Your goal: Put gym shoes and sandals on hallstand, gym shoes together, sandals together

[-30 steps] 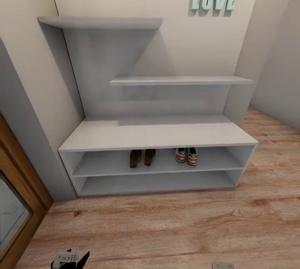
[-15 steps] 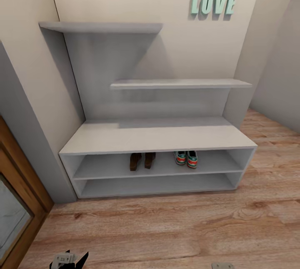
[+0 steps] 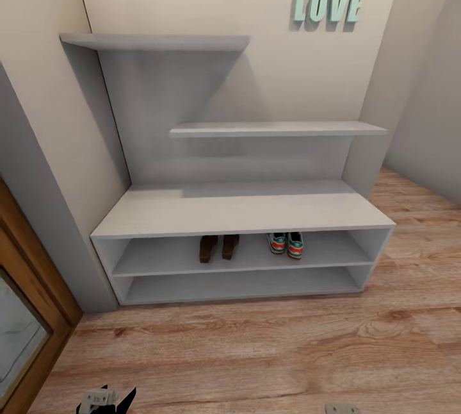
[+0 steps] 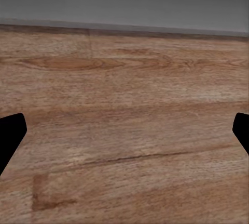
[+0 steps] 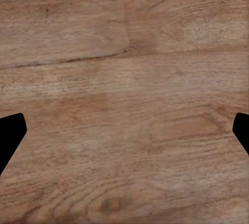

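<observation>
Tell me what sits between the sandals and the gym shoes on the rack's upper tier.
Nothing: in the head view, bare grey shelf separates the sandals from the gym shoes on the hallstand.

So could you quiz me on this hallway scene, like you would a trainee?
1. True or false: the sandals lie on the corridor floor.
2. Which shelf of the hallstand holds the gym shoes? A) top B) upper tier of the low bench C) bottom tier
3. Fill in: the teal letters on the wall spell ____.

Key: 1 false, they sit on the rack beside the gym shoes; 2 B; 3 LOVE.
</observation>
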Motion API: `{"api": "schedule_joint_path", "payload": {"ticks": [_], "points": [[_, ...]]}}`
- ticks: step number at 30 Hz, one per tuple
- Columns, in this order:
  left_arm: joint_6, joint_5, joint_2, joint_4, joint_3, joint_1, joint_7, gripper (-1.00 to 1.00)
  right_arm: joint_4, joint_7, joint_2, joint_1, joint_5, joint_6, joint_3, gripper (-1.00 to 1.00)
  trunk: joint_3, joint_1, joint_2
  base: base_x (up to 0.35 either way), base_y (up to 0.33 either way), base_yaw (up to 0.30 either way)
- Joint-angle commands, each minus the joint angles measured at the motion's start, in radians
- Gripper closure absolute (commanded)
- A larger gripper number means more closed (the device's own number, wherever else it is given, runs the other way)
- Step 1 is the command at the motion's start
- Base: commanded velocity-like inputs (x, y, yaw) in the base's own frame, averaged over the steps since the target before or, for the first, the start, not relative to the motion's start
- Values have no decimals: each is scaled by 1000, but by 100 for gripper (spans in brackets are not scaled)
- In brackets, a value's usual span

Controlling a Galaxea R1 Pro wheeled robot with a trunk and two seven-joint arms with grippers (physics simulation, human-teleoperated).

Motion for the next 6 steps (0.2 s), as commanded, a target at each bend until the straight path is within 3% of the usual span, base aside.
{"api": "schedule_joint_path", "payload": {"ticks": [1, 6], "points": [[-1, -2, 0, 1, 7, -1, -7, -100, 1, -2, 0, -1, -4, -3, 4, -100, -1, 0, 0, 0, 0, 0], [-1, -2, 0, 1, 8, 0, -7, -100, 1, -2, 0, -1, -4, -3, 4, -100, -1, 0, 0, 0, 0, 0]]}}
